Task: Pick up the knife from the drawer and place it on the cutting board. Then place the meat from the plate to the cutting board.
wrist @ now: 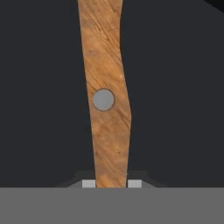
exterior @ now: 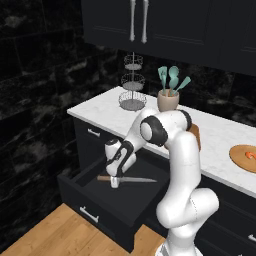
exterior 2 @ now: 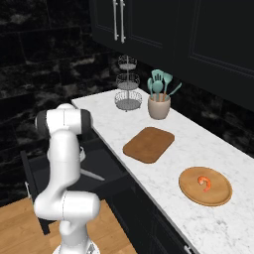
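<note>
Inside the open drawer [exterior: 80, 187], your gripper [exterior: 115, 183] sits down over the knife [exterior: 127, 179]. Its fingertips [wrist: 89, 183] bracket the wooden handle closely; you cannot tell whether they grip it.

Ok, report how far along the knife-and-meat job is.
Done: the wide black drawer stands open. In hand: the gripper is down at the wooden-handled knife, fingers either side of its handle; knife not on the board yet. Left: knife from the drawer and red-orange meat from the round plate go to the brown cutting board.
</note>
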Controlling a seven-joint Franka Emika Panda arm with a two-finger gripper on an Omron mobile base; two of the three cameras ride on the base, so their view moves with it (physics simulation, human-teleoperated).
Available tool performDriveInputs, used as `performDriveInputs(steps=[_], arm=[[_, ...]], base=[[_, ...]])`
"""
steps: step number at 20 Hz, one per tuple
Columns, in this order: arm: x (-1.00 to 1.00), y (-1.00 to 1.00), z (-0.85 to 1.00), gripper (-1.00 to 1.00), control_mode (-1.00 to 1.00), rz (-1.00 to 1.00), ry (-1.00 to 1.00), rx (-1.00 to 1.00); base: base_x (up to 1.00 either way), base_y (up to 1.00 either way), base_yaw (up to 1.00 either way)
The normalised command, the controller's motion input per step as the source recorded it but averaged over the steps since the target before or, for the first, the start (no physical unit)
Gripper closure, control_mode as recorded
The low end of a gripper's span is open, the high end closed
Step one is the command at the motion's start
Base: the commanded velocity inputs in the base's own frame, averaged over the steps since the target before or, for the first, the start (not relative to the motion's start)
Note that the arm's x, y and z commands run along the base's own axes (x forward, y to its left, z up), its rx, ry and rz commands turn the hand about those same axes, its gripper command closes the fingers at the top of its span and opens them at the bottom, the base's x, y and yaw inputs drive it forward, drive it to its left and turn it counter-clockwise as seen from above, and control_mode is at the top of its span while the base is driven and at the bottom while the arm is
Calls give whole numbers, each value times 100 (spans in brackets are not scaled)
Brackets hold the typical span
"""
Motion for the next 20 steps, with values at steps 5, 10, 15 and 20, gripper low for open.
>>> performDriveInputs(steps=[5, 10, 15, 20], arm=[[0, 20, 53, 100, -100, 8, 0, -1], [0, 23, 51, 100, -100, 8, 1, 0], [-20, 22, 73, 100, -100, 2, 1, 0], [-42, 16, 84, 100, -100, 0, 0, -2]], base=[[0, 0, 0], [0, 0, 0], [0, 0, 0], [0, 0, 0]])
